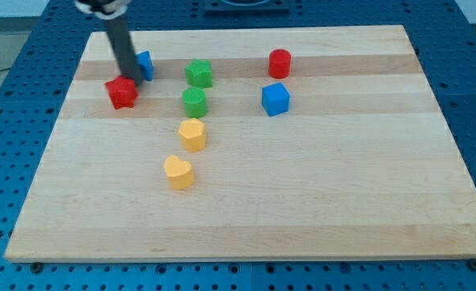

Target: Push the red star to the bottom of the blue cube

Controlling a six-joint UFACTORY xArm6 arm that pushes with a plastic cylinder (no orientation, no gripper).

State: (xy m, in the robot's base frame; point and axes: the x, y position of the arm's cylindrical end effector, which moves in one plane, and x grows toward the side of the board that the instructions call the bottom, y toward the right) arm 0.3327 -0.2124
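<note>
Red star-shaped block [122,93], the piece I am to move, lies far up the wooden surface [302,210] at the view's upper left, and its goal, the blue cube [275,99], stands well apart from it toward the view's right, at about the same depth.

Going from near to far: closest to the view's bottom is a yellow heart-shaped block [179,172], and just beyond it a yellow hexagonal block [192,134]. Past those stands a green round block [195,103], with a green star-shaped block [198,73] behind it. These four form a rough column that lies between the red star and the blue cube, so I judge a straight push to the right would run the star into the green pieces; a path dipping toward the view's bottom looks safer.

My tip [130,78] sits at the red star's upper right edge, touching or just beside it, with a small blue block [145,65], its shape partly hidden by the rod, right behind. From that side a push would drive the star down and left, which may be why I stand there. A red cylinder [280,63] is farthest, above the blue cube.

I carry no claw, only the rod, so no claw state can be told.
</note>
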